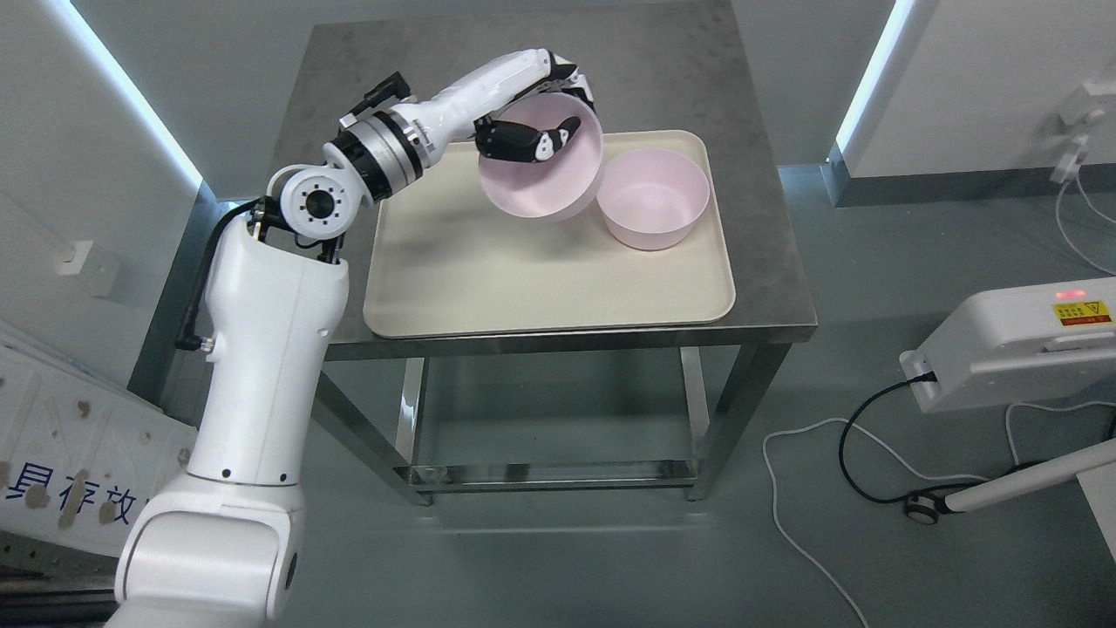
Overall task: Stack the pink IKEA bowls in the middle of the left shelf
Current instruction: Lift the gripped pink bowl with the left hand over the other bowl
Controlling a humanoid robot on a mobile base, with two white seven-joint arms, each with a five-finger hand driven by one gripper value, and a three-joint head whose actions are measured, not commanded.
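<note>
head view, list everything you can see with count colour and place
held bowl: 1, pink, tilted above the tray, gripped at its rim
second bowl: 1, pink, upright on the tray's right side
tray: 1, cream, on the table
table: 1, grey metal, centre
white unit: 1, right edge, on the floor
cables: white and black, floor at right
left hand: 1, black and white, thumb inside the held bowl, fingers behind its rim

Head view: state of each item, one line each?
left hand: shut on the held pink bowl, thumb inside, other fingers behind the rim.
held pink bowl: lifted, tilted, opening toward the camera.
second pink bowl: upright on the tray, empty.
tray: flat on the table.
table: steel, bearing the tray.
</note>
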